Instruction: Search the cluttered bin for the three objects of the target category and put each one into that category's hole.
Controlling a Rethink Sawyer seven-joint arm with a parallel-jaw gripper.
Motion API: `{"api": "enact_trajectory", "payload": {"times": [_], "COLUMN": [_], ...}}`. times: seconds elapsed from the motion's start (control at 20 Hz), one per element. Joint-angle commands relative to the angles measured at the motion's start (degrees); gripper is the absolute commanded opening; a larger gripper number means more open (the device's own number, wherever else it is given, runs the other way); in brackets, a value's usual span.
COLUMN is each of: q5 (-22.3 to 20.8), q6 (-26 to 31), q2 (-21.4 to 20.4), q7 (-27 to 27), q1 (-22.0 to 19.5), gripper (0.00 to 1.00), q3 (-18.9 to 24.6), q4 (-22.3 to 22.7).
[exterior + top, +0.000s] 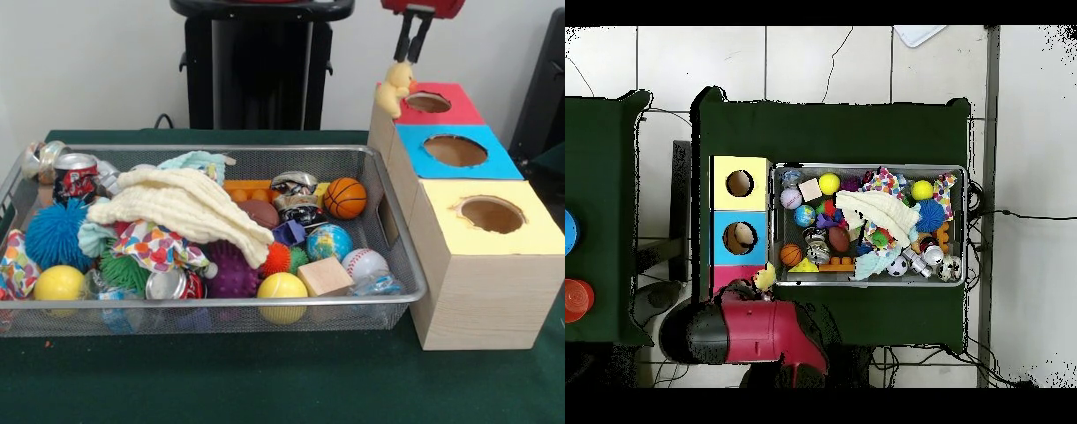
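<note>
Yellow plush toy hangs clamped in the gripper's fingers beside the red-topped box's hole; delivery step judged in hand, next requiring a shift over that hole before release.

Cream cloth hides toys; arm covers the red box.

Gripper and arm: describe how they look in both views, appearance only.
In the front view the gripper shows two thin, dark, straight fingers hanging from a red housing at the top edge. From overhead the arm is a bulky magenta-red shell with rounded black sections at its joints. No cables or markings can be made out on the arm.
</note>
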Motion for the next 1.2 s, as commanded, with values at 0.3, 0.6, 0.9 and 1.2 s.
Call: {"api": "enact_trajectory", "payload": {"times": [0.3, 0.6, 0.9, 1.2], "q5": [-0.3, 1.2, 2.4, 2.4], "q6": [-0.9, 5.1, 12.6, 14.1], "q2": [7.5, 2.0, -5.6, -4.6], "q7": [4.4, 7.7, 11.8, 11.7], "q1": [-2.3, 1.4, 7.8, 8.4], "gripper": [0.00, 0.00, 0.00, 0.00], "q3": [6.9, 5.5, 2.8, 1.6], "q4": [-1.2, 1.3, 4.7, 3.2]}}
